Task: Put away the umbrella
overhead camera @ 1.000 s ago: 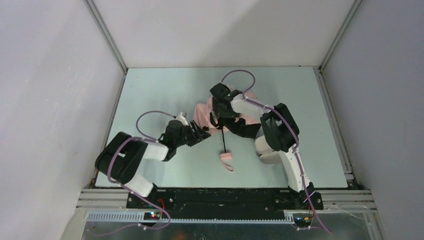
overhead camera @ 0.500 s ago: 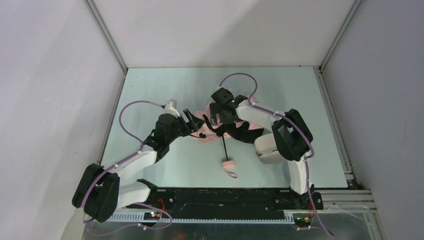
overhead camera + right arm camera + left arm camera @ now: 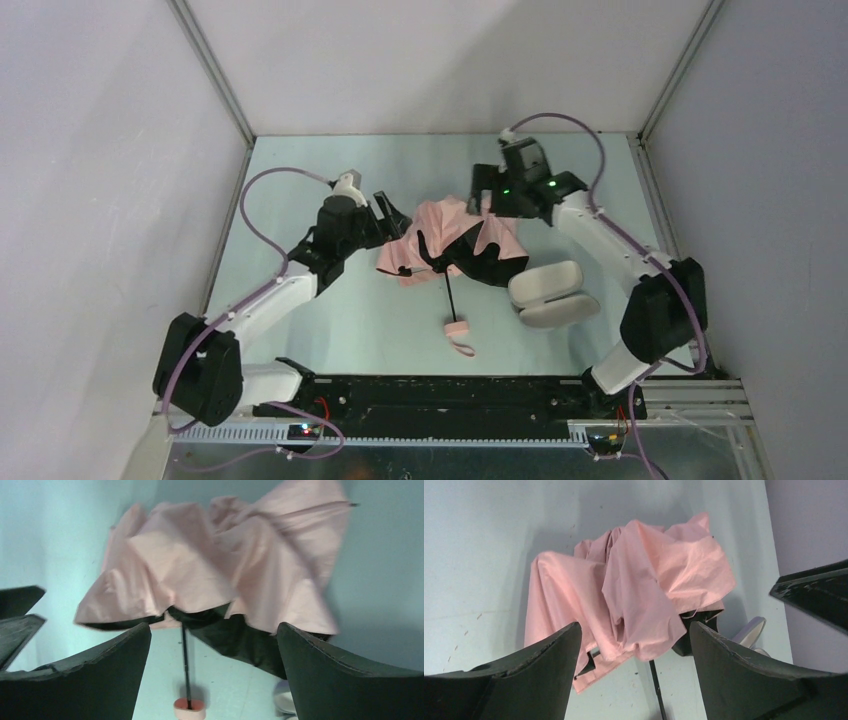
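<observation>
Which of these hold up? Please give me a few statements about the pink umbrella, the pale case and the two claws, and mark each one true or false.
1. The left gripper and the right gripper both stand open and hold nothing. True.
2. The umbrella is rolled up tight. False: its fabric lies loose and crumpled on the table, and the shaft sticks out of it.
3. The handle lies at the end of the umbrella nearest the arms' bases. True.
4. The case lies on the left arm's side of the umbrella. False: it lies on the right arm's side, beside the canopy.
</observation>
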Tool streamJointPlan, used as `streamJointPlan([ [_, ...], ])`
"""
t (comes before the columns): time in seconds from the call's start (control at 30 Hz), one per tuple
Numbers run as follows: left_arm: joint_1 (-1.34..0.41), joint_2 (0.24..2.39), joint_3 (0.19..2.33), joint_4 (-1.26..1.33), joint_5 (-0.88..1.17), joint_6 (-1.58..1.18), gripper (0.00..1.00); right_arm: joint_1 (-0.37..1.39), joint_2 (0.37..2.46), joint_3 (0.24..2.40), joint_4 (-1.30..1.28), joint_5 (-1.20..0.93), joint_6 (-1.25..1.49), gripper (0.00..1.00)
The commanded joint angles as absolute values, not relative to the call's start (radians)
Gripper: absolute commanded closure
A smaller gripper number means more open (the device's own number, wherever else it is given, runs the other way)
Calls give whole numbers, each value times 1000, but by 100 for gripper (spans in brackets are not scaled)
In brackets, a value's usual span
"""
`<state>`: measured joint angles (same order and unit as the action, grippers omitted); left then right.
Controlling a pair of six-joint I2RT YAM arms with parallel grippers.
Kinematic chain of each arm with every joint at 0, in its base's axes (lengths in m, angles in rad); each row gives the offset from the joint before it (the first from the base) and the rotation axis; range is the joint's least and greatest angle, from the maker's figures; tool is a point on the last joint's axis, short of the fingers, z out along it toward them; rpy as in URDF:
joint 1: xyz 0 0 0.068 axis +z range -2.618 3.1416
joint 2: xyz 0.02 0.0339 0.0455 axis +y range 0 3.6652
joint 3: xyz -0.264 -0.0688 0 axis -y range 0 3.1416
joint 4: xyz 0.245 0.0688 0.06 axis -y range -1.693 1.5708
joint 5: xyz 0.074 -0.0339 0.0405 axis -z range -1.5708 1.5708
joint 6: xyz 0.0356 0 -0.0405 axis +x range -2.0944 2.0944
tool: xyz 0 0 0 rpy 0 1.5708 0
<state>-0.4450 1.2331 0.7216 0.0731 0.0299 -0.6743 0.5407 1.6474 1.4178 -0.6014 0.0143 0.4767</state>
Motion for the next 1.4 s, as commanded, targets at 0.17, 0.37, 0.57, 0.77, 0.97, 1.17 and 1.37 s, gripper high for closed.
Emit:
streamJointPlan([
  [0.17,-439,1419,890,56,99,-626,24,203,1659,1307,-459,-348,419,1],
  [0.37,-418,1559,867,140,167,-652,36,114,1843,1290,-351,-551,445,1],
  [0.57,-366,1674,828,226,236,-658,44,138,1992,1290,-199,-680,533,1],
  [0.77,-360,1782,852,226,245,-620,49,217,2067,1289,-82,-738,610,1],
  [0.97,-363,1847,888,233,270,-617,53,339,2074,1303,-46,-730,654,1],
  [1.17,-388,1896,920,243,284,-619,59,484,2076,1403,-272,-485,577,1],
  [1.37,-451,1907,891,326,305,-659,73,614,2112,1530,-472,-197,568,1],
])
